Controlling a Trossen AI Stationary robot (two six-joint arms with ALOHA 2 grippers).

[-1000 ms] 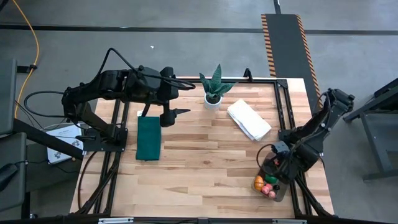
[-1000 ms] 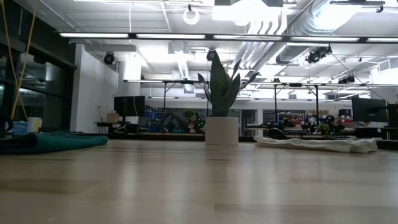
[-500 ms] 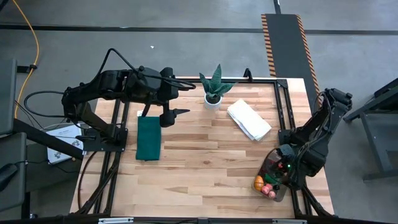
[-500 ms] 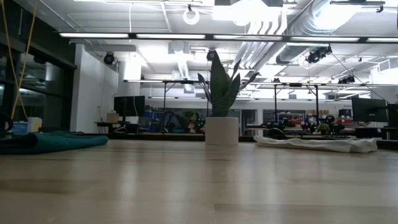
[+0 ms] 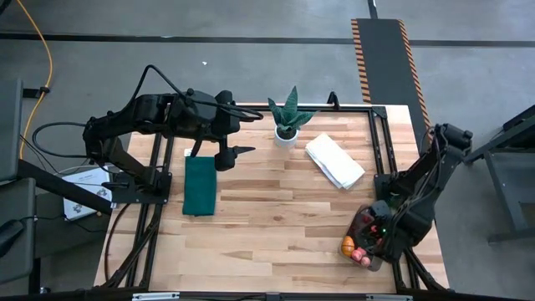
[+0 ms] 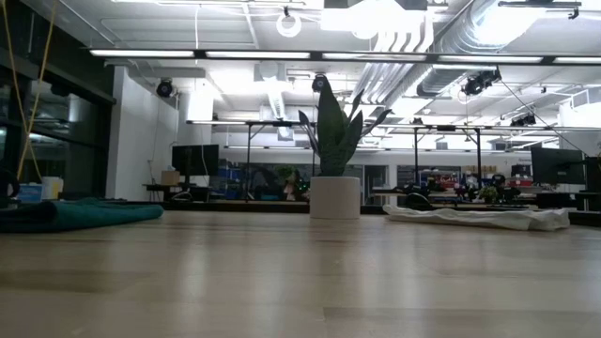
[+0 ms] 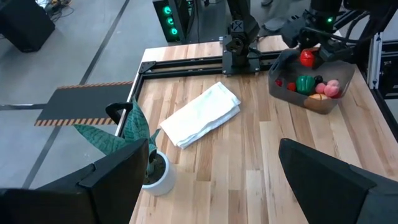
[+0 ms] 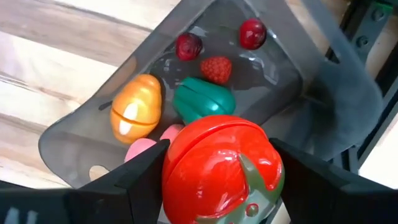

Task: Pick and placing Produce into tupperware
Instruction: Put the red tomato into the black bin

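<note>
Right gripper point(image 8: 217, 180) clenched on a round red toy tomato point(image 8: 222, 169), directly above the clear greyish plastic tupperware point(image 8: 81, 134).
Inside: orange, green, pink, dark red produce point(image 8: 202, 102); left gripper point(image 5: 241, 150) released, above the table's far left.

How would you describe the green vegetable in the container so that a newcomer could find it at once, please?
Find the clear grey tupperware at the table's near right corner, under the right pincer. The green vegetable lies mid-tub, beside the orange fruit: the only green piece there.
</note>
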